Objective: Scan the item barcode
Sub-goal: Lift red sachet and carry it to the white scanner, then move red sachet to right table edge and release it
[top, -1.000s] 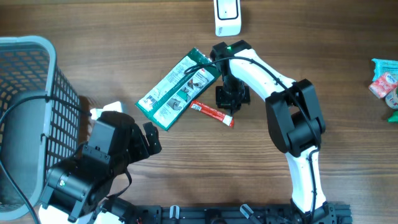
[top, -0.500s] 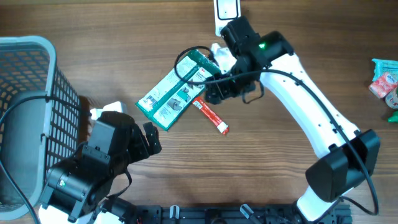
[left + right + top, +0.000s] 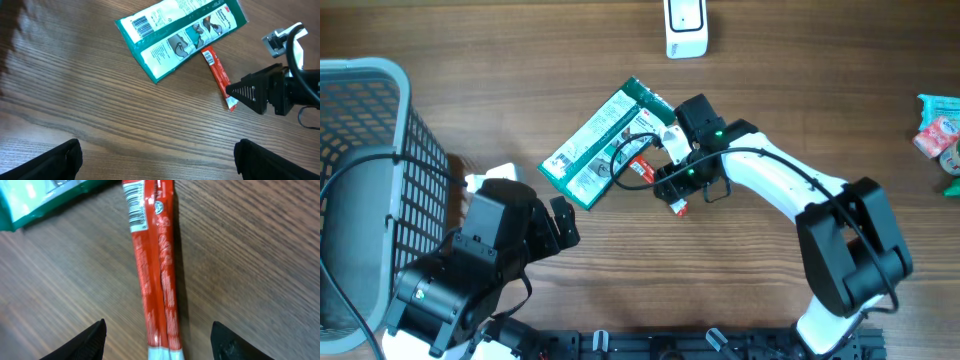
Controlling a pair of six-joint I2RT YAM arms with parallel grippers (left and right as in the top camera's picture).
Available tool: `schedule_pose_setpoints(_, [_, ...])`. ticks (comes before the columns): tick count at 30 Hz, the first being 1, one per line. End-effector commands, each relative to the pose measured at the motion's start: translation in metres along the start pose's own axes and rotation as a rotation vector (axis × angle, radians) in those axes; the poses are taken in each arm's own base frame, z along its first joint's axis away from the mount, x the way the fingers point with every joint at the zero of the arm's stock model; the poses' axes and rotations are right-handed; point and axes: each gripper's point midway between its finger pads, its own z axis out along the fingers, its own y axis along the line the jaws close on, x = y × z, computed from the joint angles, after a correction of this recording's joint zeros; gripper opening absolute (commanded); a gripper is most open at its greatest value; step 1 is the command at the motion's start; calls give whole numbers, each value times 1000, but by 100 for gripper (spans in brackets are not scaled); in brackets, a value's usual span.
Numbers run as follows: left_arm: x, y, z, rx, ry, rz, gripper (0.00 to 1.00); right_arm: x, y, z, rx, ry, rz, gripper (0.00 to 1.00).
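Observation:
A slim red stick packet [image 3: 155, 270] with a white barcode label lies flat on the wood, running away between the fingers of my right gripper [image 3: 160, 342]. The jaws stand open, with bare wood on both sides of the packet. From overhead the right gripper [image 3: 672, 188] hovers over the packet [image 3: 642, 172], next to a green and white pouch [image 3: 605, 145]. The white scanner [image 3: 685, 25] stands at the far edge. My left gripper [image 3: 160, 161] is open over bare wood at the near left, looking toward the pouch [image 3: 180, 32] and the packet [image 3: 217, 77].
A grey mesh basket [image 3: 360, 150] fills the left edge. A small white object [image 3: 492, 180] lies by the left arm. Several coloured packets [image 3: 940, 130] sit at the far right edge. A corner of the green pouch [image 3: 30, 200] shows in the right wrist view.
The right arm swung up toward the pouch's far end, then came back down over the red packet with its jaws now open. The packet's near end has turned slightly. The left arm is still.

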Motion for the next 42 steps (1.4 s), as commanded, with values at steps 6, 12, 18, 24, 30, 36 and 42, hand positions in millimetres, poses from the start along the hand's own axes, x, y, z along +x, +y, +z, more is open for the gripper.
schedule_pose_setpoints(6, [-3, 2, -2, -8, -16, -11, 100, 35, 3, 55, -6, 164, 88, 19])
schedule_pose_setpoints(12, [-3, 2, -2, -8, -16, -11, 100, 66, -27, 55, 194, 273, 266, 4])
schedule_pose_setpoints(18, [-3, 2, -2, -8, -16, -11, 100, 8, 42, -12, -221, 66, 69, 4])
schedule_pose_setpoints(24, [-3, 2, -2, -8, -16, -11, 100, 24, 79, -121, -224, -93, -191, 4])
schedule_pose_setpoints(30, [-3, 2, -2, -8, -16, -11, 100, 75, 115, -169, -331, -134, -211, 5])
schedule_pose_setpoints(36, [-3, 2, -2, -8, -16, -11, 100, 117, 137, -203, -372, -282, -249, 5])
schedule_pose_setpoints(42, [-3, 2, -2, -8, -16, -11, 100, 95, 126, -215, -275, -407, -231, 5])
